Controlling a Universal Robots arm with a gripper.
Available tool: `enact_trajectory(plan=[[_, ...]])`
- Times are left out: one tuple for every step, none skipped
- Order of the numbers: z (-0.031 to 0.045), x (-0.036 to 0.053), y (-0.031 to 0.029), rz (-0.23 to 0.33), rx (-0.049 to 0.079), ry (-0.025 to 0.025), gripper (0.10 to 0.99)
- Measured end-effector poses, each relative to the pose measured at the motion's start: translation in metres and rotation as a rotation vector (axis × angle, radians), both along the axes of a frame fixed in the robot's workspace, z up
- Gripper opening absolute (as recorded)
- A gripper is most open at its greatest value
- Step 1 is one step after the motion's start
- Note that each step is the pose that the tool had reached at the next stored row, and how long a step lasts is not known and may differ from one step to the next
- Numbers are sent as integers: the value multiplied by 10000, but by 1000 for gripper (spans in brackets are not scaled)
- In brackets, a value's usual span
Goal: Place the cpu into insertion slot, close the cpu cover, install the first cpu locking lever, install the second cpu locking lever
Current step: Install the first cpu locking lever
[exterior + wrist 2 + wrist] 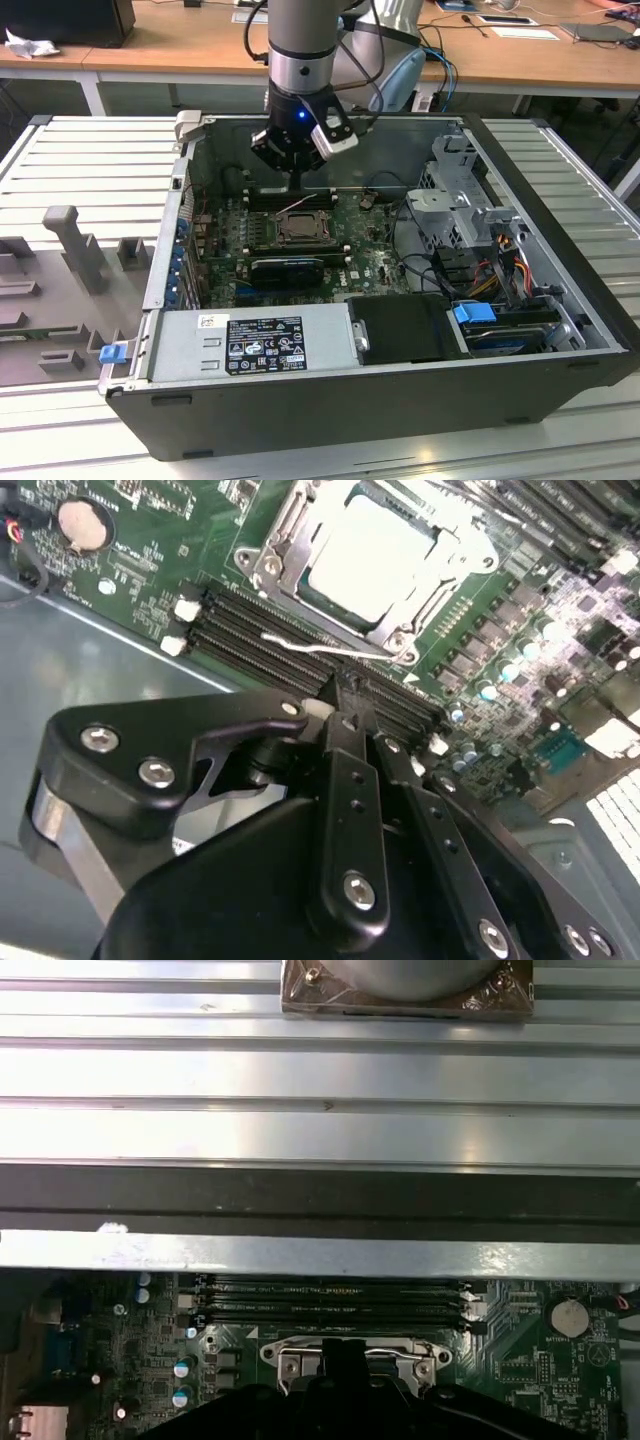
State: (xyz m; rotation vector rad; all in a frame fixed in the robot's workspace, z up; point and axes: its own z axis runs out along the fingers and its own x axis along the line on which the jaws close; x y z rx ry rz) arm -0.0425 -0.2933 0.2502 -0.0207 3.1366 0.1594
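Cpu (372, 555) seated in the slot (290, 575), cover (455, 550) closed over it. Gripper (345, 695) hovers just beside the slot, fingers narrowed together, holding nothing.

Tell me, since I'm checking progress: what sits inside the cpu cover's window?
In the second wrist view, the cpu shows its silvery top through the window of the cpu cover, which lies closed over it. The insertion slot beneath is covered, so its contacts cannot be seen.

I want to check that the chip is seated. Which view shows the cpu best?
The second wrist view: the square silvery-grey cpu lies large and unobstructed inside its metal frame. The exterior view shows it small; in the first wrist view the gripper hides it.
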Motion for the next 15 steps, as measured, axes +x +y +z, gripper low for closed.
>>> enact_trajectory(plan=[[-19, 0, -1, 1, -3, -21, 106], [-37, 1, -1, 2, -2, -25, 106], [-79, 6, 1, 11, -3, -25, 106], [-119, 16, 3, 28, -3, -24, 106], [-137, 32, 4, 39, -2, -29, 106], [-138, 36, 3, 40, -4, -52, 106], [-138, 36, 3, 38, -5, -125, 106], [-142, 37, 4, 43, -1, -238, 106], [-148, 37, 6, 50, 1, -269, 106], [-159, 38, 11, 87, 18, -272, 106], [-168, 38, 15, 109, 51, -272, 106], [-174, 37, 17, 119, 77, -271, 106], [-184, 38, 21, 130, 102, -271, 106], [-194, 41, 27, 138, 111, -271, 106], [-214, 52, 40, 146, 120, -271, 106]])
